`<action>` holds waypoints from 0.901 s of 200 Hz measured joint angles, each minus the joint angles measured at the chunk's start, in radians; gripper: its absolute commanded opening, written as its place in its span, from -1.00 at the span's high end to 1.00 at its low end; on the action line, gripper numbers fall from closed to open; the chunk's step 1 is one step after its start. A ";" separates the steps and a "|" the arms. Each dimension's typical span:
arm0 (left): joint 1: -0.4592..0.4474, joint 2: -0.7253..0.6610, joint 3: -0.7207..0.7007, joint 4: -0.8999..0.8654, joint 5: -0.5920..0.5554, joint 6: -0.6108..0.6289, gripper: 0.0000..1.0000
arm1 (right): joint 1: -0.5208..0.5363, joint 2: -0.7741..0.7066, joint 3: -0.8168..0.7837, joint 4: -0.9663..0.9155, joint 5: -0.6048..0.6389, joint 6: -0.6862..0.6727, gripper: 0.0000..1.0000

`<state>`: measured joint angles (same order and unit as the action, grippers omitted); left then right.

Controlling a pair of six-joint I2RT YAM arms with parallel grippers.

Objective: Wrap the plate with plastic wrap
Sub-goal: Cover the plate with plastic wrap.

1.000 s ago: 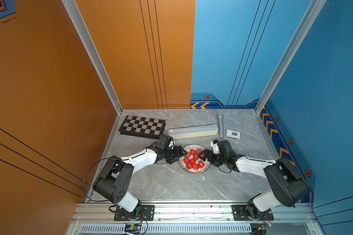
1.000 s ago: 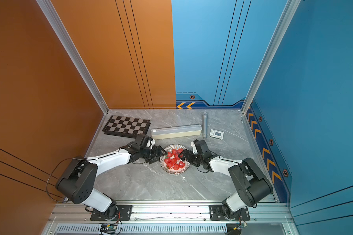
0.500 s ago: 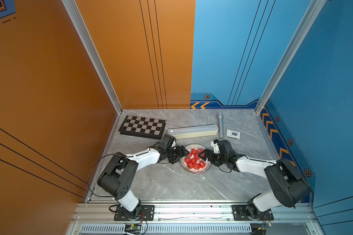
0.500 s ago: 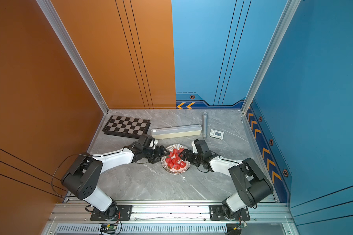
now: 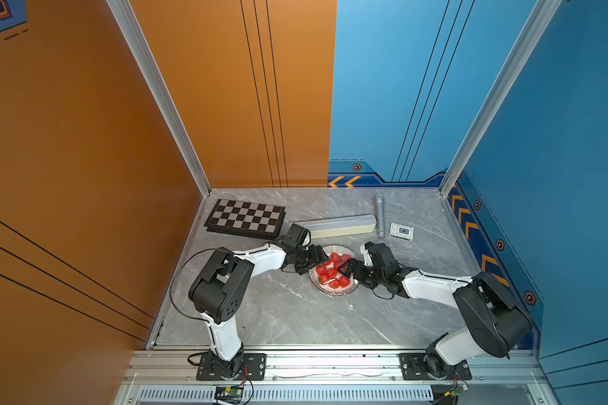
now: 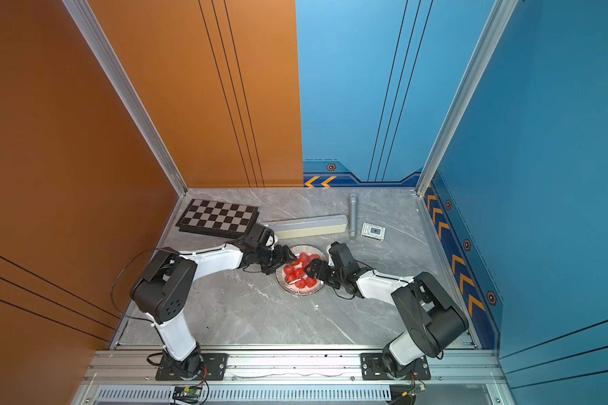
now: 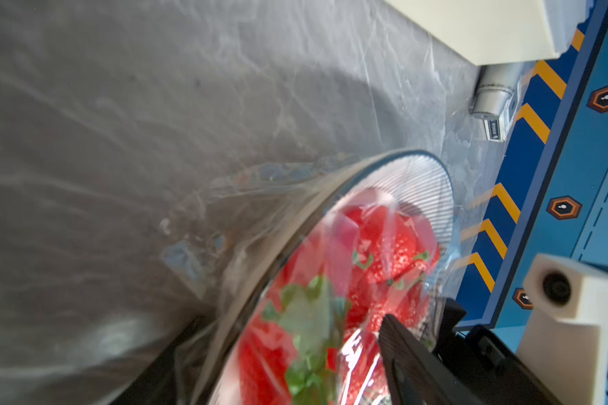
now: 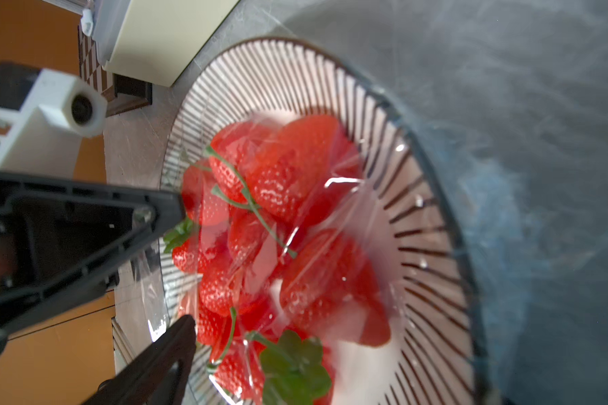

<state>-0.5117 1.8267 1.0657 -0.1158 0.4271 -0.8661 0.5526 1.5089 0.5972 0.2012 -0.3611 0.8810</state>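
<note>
Covering side rims of plate, mid-frame in both top views: left gripper, right gripper, jaws of each apart, tips at plate edge. Draped over strawberries: plastic wrap, edges hard to trace. Above plate in frame: cream wrap box; chessboard upper left; grey rod, small card upper right.

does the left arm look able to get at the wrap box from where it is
Probably yes: the wrap box lies just behind the left gripper, which is open at the rim of the plate, and nothing stands between them.
</note>
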 measured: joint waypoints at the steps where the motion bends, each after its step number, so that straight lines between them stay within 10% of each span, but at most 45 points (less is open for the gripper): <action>1: 0.000 0.001 0.003 -0.001 0.000 0.002 -0.61 | 0.000 -0.001 -0.002 0.000 -0.001 -0.001 -0.91; 87: 0.173 -0.158 -0.083 -0.098 -0.010 0.117 -0.67 | -0.212 -0.094 0.045 -0.203 -0.059 -0.151 -1.00; 180: 0.047 -0.098 -0.158 0.156 0.118 -0.079 -0.69 | -0.130 0.090 0.179 -0.154 -0.106 -0.158 -0.99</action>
<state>-0.4652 1.7290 0.9077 0.0399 0.5449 -0.9455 0.4229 1.5990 0.7761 0.0467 -0.4671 0.7231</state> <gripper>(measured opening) 0.848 0.998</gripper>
